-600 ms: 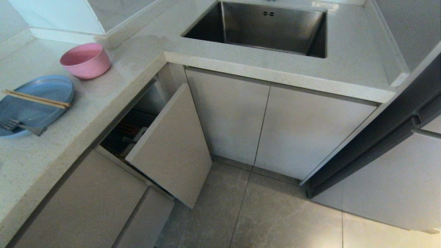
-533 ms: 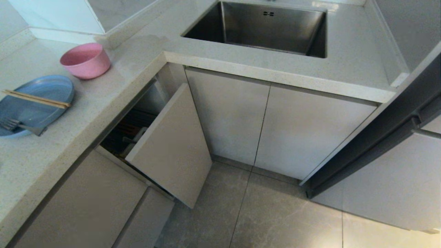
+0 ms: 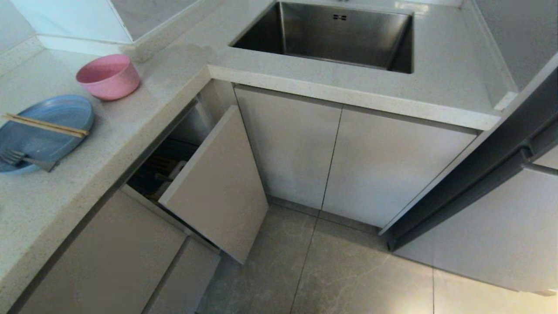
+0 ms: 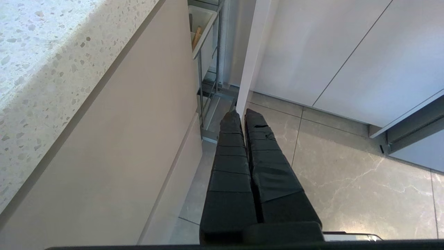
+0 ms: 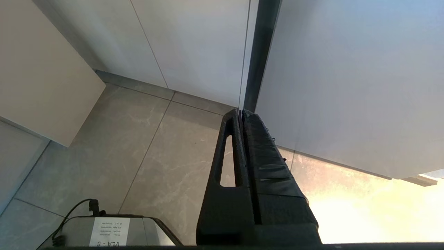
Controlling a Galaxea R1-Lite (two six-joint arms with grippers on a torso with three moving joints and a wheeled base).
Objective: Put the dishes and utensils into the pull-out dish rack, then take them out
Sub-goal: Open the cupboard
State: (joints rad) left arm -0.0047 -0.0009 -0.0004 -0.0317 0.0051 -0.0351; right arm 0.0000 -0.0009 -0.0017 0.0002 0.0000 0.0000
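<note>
A speckled, stone-like counter (image 3: 130,126) is seen wrapping around a corner, with a rectangular brushed-steel sink (image 3: 331,35) sunk into its far run. Below the corner, the pull-out dish rack (image 3: 218,183) is drawn partly out, its flat beige panel front angled away from the smooth cabinet doors (image 3: 344,161); most of its interior is hidden in shadow, and only a hint of wooden strip and a white box can be made out in the gap. In the left wrist view the white utensil box (image 4: 204,31) and thin chrome wires are shown more clearly, though what lies inside the box is hard to make out. On the counter's left part a shallow round blue plate (image 3: 65,117) is set, cut off at the picture's edge, and a round pink bowl (image 3: 109,76) of matte plastic is placed just beyond it. A pair of light wooden chopsticks (image 3: 45,125) is laid across the plate, and a silver fork (image 3: 24,159) is rested on its near rim. The left gripper (image 4: 241,116) and the right gripper (image 5: 240,114) are each hung low above the grey marbled floor tiles (image 3: 348,270), black ribbed fingers pressed together, nothing pinched.
</note>
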